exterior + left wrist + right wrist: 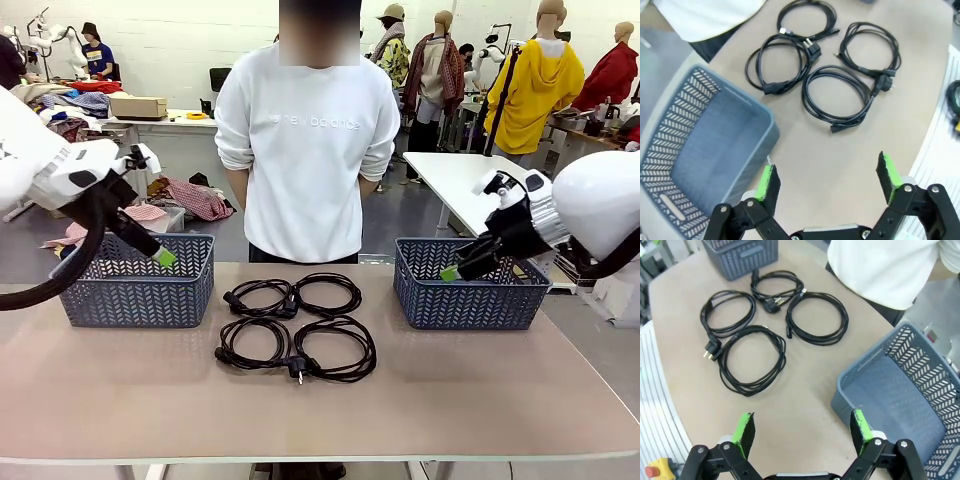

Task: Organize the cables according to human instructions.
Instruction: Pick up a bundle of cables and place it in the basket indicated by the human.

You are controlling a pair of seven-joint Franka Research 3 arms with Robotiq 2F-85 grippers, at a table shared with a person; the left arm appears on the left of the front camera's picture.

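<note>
Both hands are hanging wide open and gripping nothing. The left hand [163,258] is hovering by the left basket [135,300], and the right hand [451,272] is hovering by the right basket [470,305]. The four cables [292,305] are lying coiled between the baskets in the middle of the table [480,400]. They are sitting two by two with neighbouring loops touching, well apart from either hand. In each wrist view the cables are lying ahead of that hand, with bare table in between and a basket to one side. A person [307,140] in a white sweatshirt is standing at the far edge, arms going behind the back. The table is showing a smooth beige top. Behind it, other tables are carrying heaps of clothes in a white-walled room.
</note>
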